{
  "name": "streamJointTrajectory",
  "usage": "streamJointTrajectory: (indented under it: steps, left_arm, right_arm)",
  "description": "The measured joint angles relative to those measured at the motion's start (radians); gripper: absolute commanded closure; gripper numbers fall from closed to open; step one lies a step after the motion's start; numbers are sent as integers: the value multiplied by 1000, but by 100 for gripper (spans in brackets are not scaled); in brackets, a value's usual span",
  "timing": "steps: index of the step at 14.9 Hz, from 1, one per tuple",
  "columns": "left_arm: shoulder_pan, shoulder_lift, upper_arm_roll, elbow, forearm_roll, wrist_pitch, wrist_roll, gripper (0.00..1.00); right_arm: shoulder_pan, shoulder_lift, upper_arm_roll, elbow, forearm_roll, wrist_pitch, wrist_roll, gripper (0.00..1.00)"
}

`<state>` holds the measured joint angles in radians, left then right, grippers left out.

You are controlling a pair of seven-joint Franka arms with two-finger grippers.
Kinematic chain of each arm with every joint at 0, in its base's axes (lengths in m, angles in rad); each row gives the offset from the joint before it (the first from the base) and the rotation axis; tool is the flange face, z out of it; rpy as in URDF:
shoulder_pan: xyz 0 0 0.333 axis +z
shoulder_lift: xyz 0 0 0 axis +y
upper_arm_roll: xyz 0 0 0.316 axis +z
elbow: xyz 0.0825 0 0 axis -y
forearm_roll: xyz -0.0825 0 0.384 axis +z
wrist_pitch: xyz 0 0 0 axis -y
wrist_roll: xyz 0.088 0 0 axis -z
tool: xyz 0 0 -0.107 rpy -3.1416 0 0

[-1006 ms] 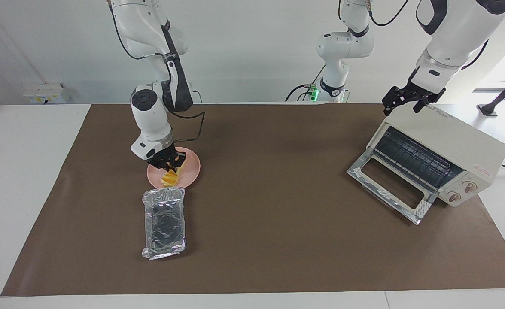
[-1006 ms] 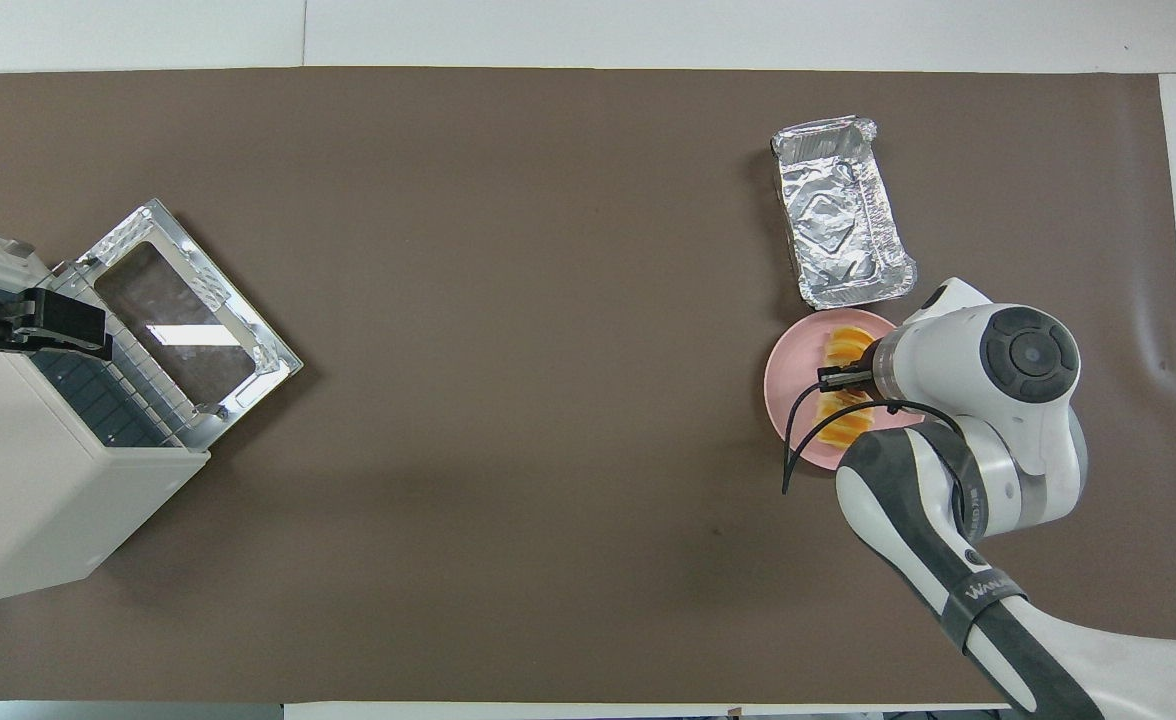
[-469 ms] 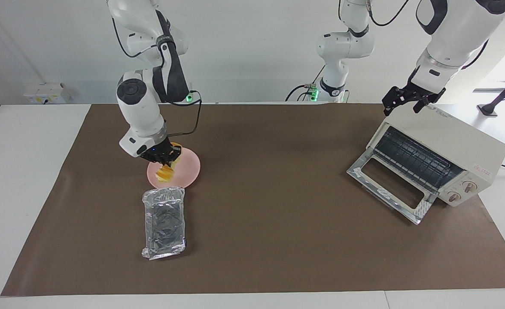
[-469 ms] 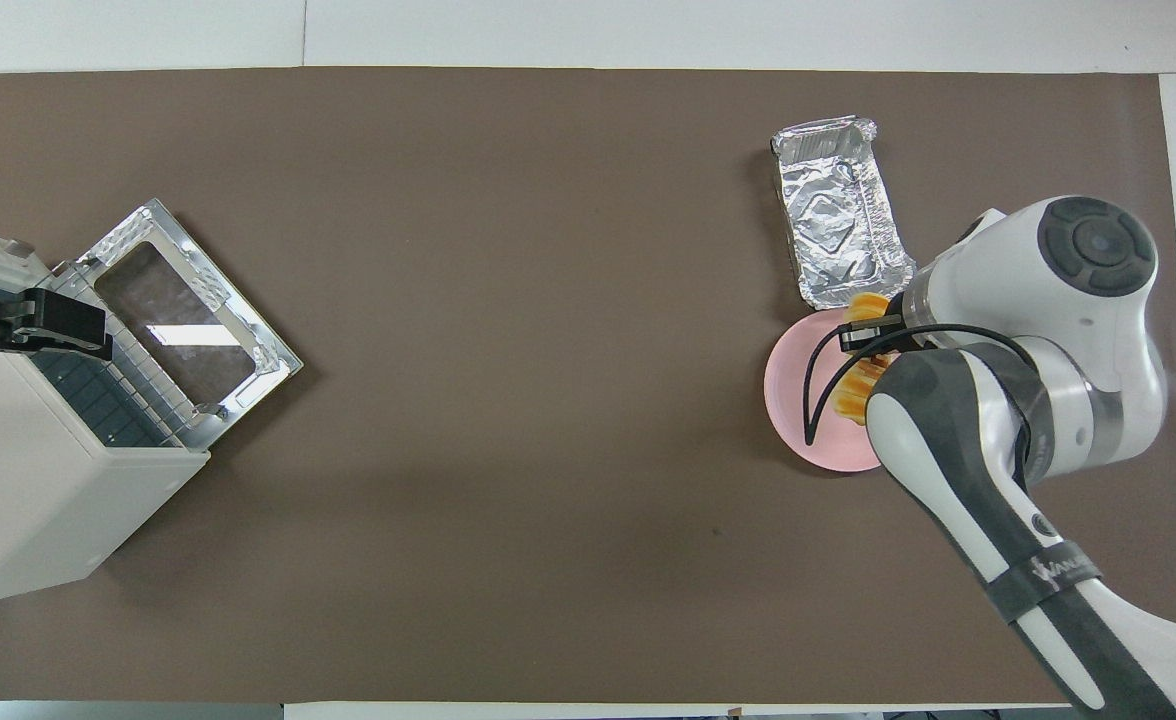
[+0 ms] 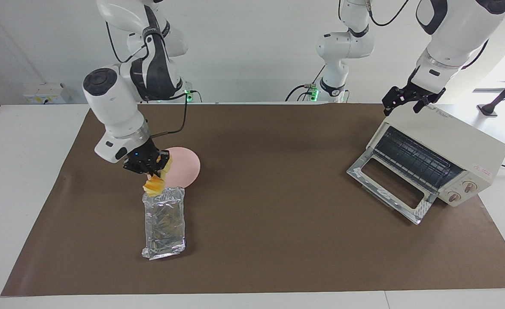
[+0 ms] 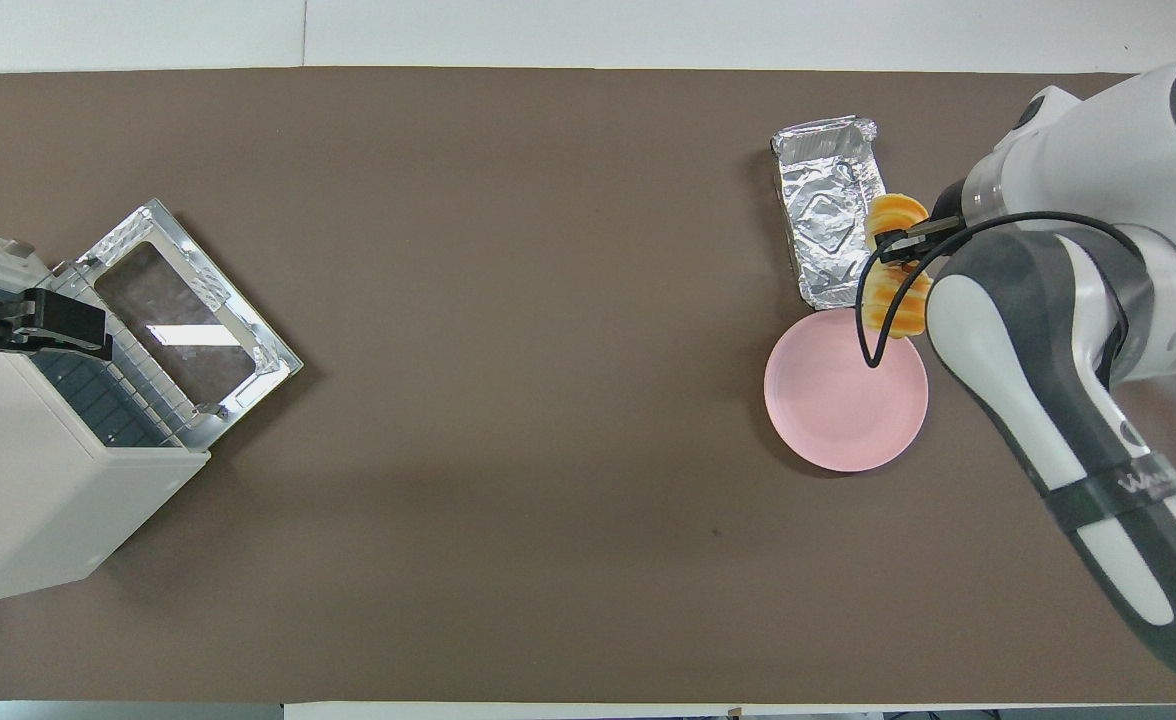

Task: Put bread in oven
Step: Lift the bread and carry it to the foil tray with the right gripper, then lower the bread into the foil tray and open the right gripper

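Bread [image 5: 153, 187] (ridged golden slices) now lifted off round pink plate [image 5: 185, 165], pinched in right gripper [image 5: 151, 165] over crinkled foil tray [image 5: 164, 223]. Left gripper [image 5: 409, 99], fingers spread, waits over boxy oven [image 5: 445, 150].

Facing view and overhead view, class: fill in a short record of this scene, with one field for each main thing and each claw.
bread: held up in the air over the near end of the foil tray, off the plate
right claw: shut on the bread
pink plate: bare, nearer to the robots than the foil tray
foil tray: on the brown mat, nothing lying in it
oven: at the left arm's end of the table, door dropped open, rack showing
left claw: open, over the oven's top, waiting
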<state>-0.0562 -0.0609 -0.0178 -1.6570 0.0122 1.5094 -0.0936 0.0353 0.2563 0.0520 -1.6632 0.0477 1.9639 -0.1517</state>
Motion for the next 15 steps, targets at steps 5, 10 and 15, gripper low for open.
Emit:
streamJointTrajectory:
  steps: [5, 10, 15]
  left_arm:
    - [0, 0, 0, 0, 0, 0, 0, 0]
    - [0, 0, 0, 0, 0, 0, 0, 0]
    - [0, 0, 0, 0, 0, 0, 0, 0]
  right_arm:
    - [17, 334, 6, 398, 3, -132, -36, 100]
    - [33, 440, 3, 485, -39, -124, -149, 100]
    - [29, 443, 6, 359, -38, 80, -215, 100]
